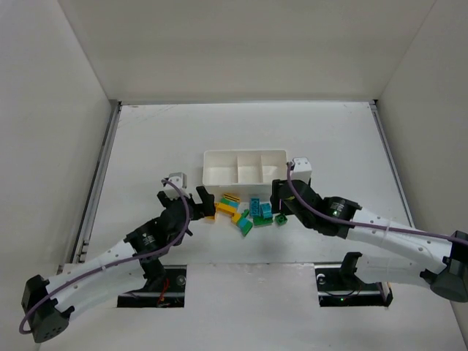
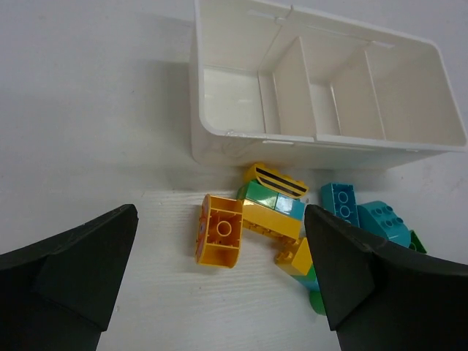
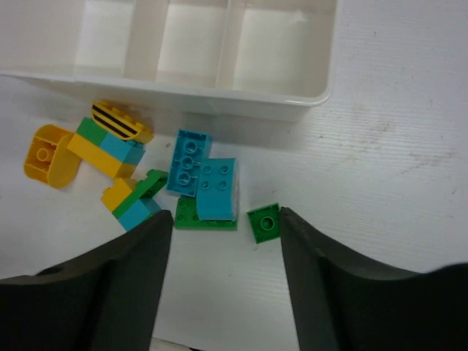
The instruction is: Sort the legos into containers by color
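Note:
The white three-compartment tray [image 1: 216, 167] stands mid-table, and all three compartments look empty. The legos lie in a loose pile [image 1: 245, 212] just in front of it. My left gripper [image 1: 202, 205] is open and empty at the pile's left end. In the left wrist view [image 2: 219, 292] an orange brick [image 2: 219, 230] lies on its side between the jaws. My right gripper [image 1: 281, 206] is open and empty at the pile's right end. In the right wrist view [image 3: 225, 223] a small green brick [image 3: 264, 222] lies against the right fingertip [image 3: 292, 227]. Two teal bricks [image 3: 189, 162] and a green plate [image 3: 186, 218] lie between the jaws.
White enclosure walls stand at the left, right and back. A joined yellow, green and teal cluster with a striped yellow piece [image 2: 274, 179] lies by the tray's front wall [image 2: 241, 142]. Two dark cut-outs [image 1: 164, 281] are at the near edge by the arm bases.

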Robot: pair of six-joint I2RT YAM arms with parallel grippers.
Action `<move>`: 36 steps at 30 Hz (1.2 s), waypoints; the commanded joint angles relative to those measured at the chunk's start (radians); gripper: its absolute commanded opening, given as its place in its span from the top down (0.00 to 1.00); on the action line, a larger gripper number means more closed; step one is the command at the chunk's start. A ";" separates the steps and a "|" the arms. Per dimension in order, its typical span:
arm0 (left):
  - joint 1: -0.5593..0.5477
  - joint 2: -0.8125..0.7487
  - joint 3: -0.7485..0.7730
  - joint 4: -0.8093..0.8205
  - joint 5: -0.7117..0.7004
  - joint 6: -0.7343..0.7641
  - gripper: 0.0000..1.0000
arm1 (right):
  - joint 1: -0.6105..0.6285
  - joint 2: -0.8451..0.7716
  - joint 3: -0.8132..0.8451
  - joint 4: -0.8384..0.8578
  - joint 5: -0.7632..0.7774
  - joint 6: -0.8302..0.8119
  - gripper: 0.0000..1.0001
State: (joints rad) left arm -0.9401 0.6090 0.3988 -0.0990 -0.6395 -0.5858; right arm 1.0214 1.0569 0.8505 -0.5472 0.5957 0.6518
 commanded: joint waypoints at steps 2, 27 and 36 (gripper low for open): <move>0.048 0.034 0.031 0.084 0.029 0.004 0.00 | 0.024 0.002 0.045 0.019 0.030 -0.023 0.29; 0.074 0.107 0.011 0.370 0.070 0.081 0.73 | 0.035 0.195 -0.039 0.233 -0.068 -0.021 0.24; 0.088 0.176 -0.021 0.463 0.138 0.081 0.51 | -0.005 0.328 -0.025 0.227 -0.128 -0.015 0.37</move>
State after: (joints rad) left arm -0.8661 0.7834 0.3855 0.2783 -0.5240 -0.5098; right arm 1.0309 1.3754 0.8013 -0.3611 0.4850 0.6281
